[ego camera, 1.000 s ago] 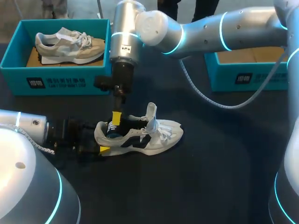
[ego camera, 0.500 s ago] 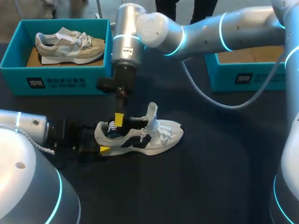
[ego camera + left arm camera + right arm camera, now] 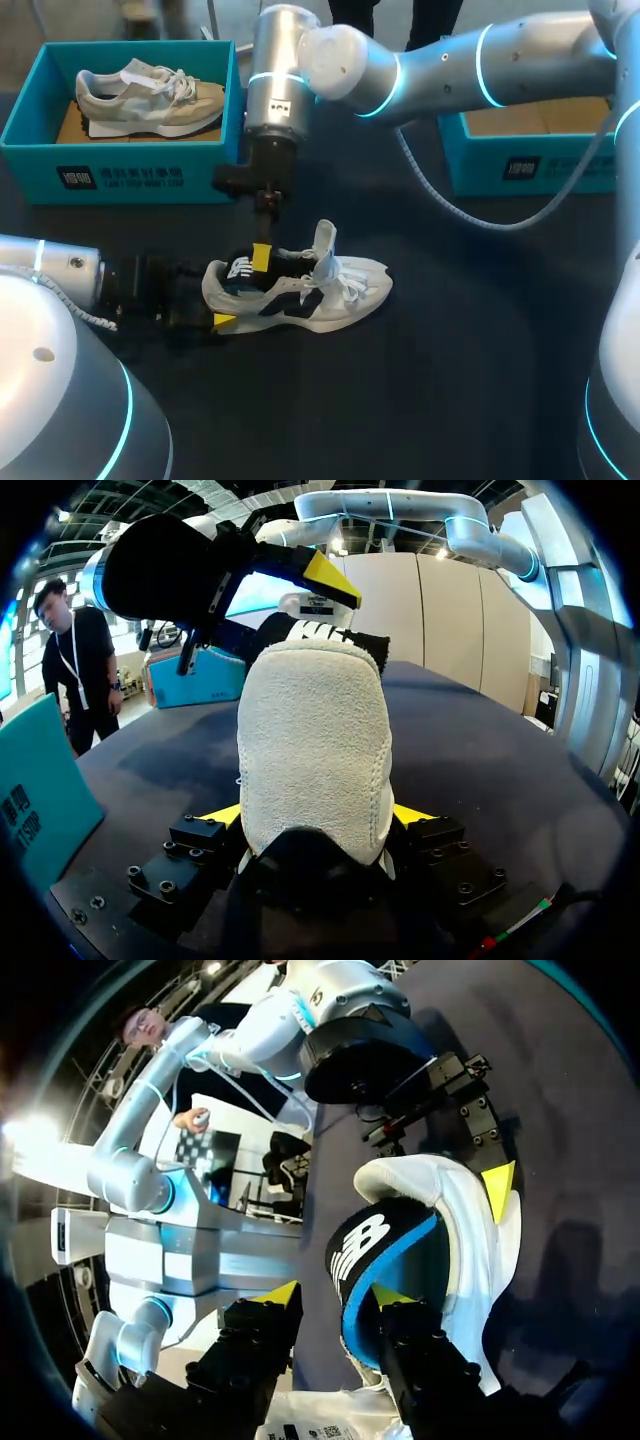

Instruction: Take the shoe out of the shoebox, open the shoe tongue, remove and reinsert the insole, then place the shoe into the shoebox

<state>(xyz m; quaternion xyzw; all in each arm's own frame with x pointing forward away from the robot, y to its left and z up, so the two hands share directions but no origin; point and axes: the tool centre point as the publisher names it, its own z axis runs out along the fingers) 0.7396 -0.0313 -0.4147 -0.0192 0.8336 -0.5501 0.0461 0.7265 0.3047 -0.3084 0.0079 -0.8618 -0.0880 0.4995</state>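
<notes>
A white shoe point(image 3: 320, 290) lies on its sole on the dark table, tongue point(image 3: 324, 243) pulled up. My left gripper point(image 3: 215, 320) is shut on its heel point(image 3: 312, 740), a yellow fingertip point(image 3: 222, 815) on each side. My right gripper point(image 3: 261, 258) hangs down into the shoe's opening from above. The black insole point(image 3: 365, 1260) with a blue edge stands up out of the heel between the right gripper's point(image 3: 335, 1300) fingers. One fingertip point(image 3: 388, 1295) touches it and the other point(image 3: 283, 1295) stands a little apart, so the gripper is open.
At the back left is a teal shoebox point(image 3: 120, 175) holding a beige shoe point(image 3: 150, 95). Another teal shoebox point(image 3: 530, 165) stands at the back right, under my right arm. The table in front of the shoe is bare.
My right gripper has shifted slightly to the right over the shoe's opening, and its fingers have drawn closer together around the insole. The left arm and the shoe have stayed put.
</notes>
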